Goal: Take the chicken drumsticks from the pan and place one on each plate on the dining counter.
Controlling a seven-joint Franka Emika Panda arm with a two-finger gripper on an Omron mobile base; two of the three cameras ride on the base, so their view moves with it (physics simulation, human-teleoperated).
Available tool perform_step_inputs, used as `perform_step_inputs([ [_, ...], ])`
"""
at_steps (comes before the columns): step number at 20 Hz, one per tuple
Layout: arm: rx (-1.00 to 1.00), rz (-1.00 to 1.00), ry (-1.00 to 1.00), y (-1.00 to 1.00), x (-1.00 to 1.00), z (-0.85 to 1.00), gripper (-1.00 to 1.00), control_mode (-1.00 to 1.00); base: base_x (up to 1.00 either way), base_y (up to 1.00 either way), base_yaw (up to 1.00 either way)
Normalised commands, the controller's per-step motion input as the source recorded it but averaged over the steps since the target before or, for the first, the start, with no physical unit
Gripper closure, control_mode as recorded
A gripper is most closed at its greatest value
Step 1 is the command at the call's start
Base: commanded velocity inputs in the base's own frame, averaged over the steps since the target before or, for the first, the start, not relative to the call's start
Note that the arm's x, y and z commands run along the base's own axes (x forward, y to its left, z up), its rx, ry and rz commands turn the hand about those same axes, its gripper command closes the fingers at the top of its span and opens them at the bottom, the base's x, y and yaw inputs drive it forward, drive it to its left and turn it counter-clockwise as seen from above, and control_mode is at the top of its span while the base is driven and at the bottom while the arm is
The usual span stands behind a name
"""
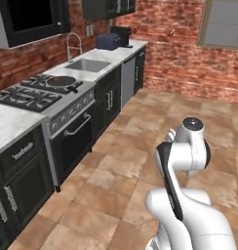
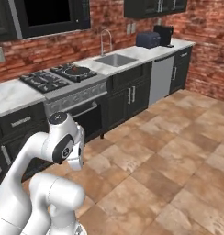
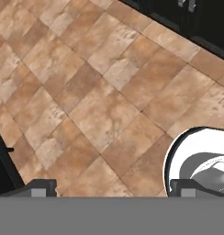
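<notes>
Folded arm on the tiled floor, facing the wall desk with the stove.

From the left, the marble desk (image 1: 9, 124) over dark cabinets carries the black gas stove (image 1: 30, 95); the pan (image 1: 61, 81) sits on its far right burner, round and dark inside, handle toward the front edge, and its contents are too small to make out. Next come the sink (image 1: 87, 65) with its curved tap (image 1: 72, 44), then a dark toaster (image 1: 109, 41) near the corner. No writing or brand is readable anywhere. The white arm (image 1: 184, 161) is folded over the brown floor tiles (image 1: 116, 161). The claw (image 3: 113, 189) points down at the tiles, its fingertips (image 3: 40, 189) standing wide apart, holding nothing.
</notes>
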Motion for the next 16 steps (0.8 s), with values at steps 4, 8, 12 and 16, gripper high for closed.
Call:
perform_step_inputs([
  [4,0.0,0.0,0.0,0.0,0.0,0.0,-1.0,1.0,1.0,0.0,0.07],
  [8,0.0,0.0,0.0,0.0,0.0,0.0,-1.0,1.0,1.0,0.0,0.14],
  [12,0.0,0.0,0.0,0.0,0.0,0.0,-1.0,1.0,1.0,-0.07,0.31],
  [16,0.0,0.0,0.0,0.0,0.0,0.0,-1.0,1.0,1.0,-0.21,0.36],
])
